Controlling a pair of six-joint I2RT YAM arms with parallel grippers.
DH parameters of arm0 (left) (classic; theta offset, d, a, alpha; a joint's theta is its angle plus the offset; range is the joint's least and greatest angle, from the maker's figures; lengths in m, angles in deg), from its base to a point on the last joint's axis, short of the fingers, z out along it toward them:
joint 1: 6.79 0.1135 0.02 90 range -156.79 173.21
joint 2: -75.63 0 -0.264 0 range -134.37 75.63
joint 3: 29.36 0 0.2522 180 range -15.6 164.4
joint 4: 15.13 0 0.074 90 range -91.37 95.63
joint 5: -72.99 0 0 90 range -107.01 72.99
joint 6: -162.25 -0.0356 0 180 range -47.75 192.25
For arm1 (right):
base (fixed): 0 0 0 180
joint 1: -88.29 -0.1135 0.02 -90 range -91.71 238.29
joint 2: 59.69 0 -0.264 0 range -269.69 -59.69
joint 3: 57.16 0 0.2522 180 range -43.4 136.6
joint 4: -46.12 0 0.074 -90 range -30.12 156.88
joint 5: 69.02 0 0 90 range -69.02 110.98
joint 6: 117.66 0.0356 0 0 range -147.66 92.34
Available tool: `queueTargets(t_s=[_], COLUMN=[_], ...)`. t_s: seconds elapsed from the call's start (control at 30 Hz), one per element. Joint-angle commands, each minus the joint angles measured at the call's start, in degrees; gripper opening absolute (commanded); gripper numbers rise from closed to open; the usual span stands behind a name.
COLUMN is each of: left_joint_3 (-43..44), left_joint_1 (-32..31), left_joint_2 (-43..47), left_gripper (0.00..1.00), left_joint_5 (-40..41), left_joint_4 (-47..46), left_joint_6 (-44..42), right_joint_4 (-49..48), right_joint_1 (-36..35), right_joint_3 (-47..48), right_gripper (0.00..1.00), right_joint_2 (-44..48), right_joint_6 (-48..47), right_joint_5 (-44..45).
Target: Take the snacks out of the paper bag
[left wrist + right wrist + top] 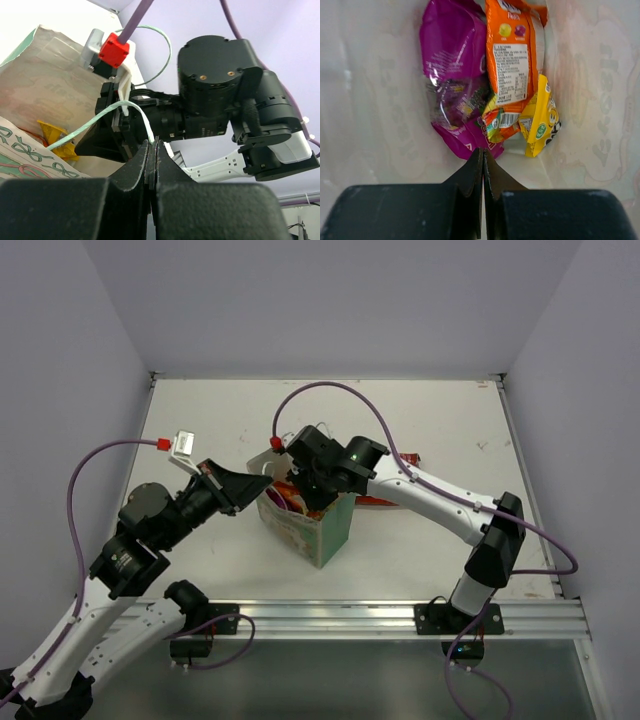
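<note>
White tabletop [200, 410], frame centre: bag [320, 530], snacks [510, 65] inside. Left tool [152, 145] clenched on handle [127, 104]; right tool [483, 152] clenched, empty, above snacks. Step: reaching in. Next: open, descend, pinch packet.

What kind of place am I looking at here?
Probably a robot lab test cell: a white table boxed in by plain walls, two cabled arms bolted to a metal rail, and a paper bag of snacks between them.
</note>
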Motion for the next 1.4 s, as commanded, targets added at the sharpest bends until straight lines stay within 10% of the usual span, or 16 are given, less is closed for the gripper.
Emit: queueTargets(t_s=[0.0, 0.87, 1.37], left_joint_3=[2.3, 3.4, 3.0], left_joint_1=[-0.2, -0.2, -0.2], left_joint_2=[0.6, 1.8, 3.1], left_gripper=[0.0, 0.0, 0.0], left_joint_5=[1.0, 1.1, 0.8], left_joint_4=[-0.9, 2.4, 3.1], left_joint_6=[-0.5, -0.1, 0.0], right_joint_4=[-0.3, 2.1, 2.0], right_joint_1=[0.7, 0.7, 0.9], right_joint_3=[-1.0, 0.0, -1.1], right_gripper=[0.0, 0.15, 0.51], right_joint_2=[1.8, 0.5, -0.6], right_joint_6=[-1.5, -2.2, -4.3], right_joint_5=[-1.3, -5.8, -5.0])
